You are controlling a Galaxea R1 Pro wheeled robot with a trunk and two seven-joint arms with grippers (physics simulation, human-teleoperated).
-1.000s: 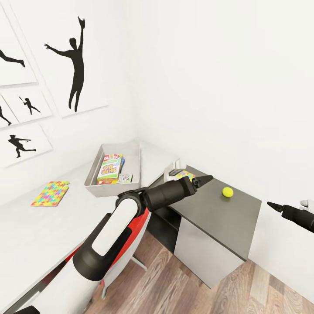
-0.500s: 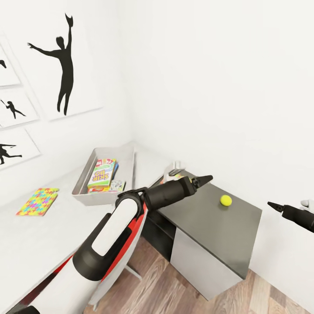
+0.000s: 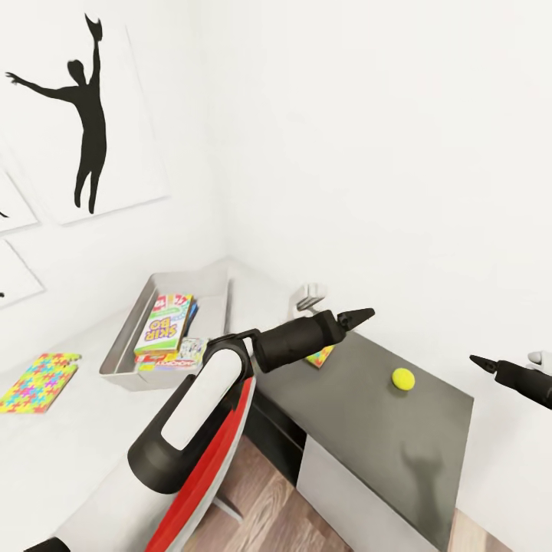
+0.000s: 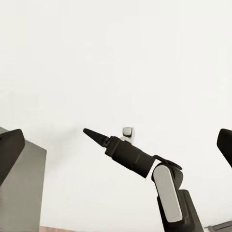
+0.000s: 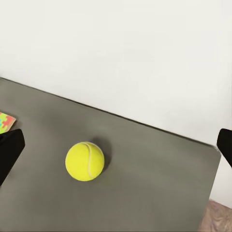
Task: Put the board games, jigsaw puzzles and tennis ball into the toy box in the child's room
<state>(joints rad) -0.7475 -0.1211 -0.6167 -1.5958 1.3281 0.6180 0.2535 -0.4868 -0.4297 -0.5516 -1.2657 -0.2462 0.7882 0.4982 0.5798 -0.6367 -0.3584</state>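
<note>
Right wrist: tennis ball (image 5: pixel 85 161) seemingly between fingers (image 5: pixel 9 151).

Bright even light, soft shadows, sharp renders.

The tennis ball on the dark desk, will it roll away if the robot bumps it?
Probably yes: the tennis ball is round and sits loose on the flat dark desk top, nothing beside it. It looks small, so likely light and easily nudged.

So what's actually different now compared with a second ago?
Mostly the camera turned right: the prints, toy box and puzzle slid left in the head view. Nothing was picked up or released. The tennis ball stays on the dark desk, and both arms hold their pose.
</note>
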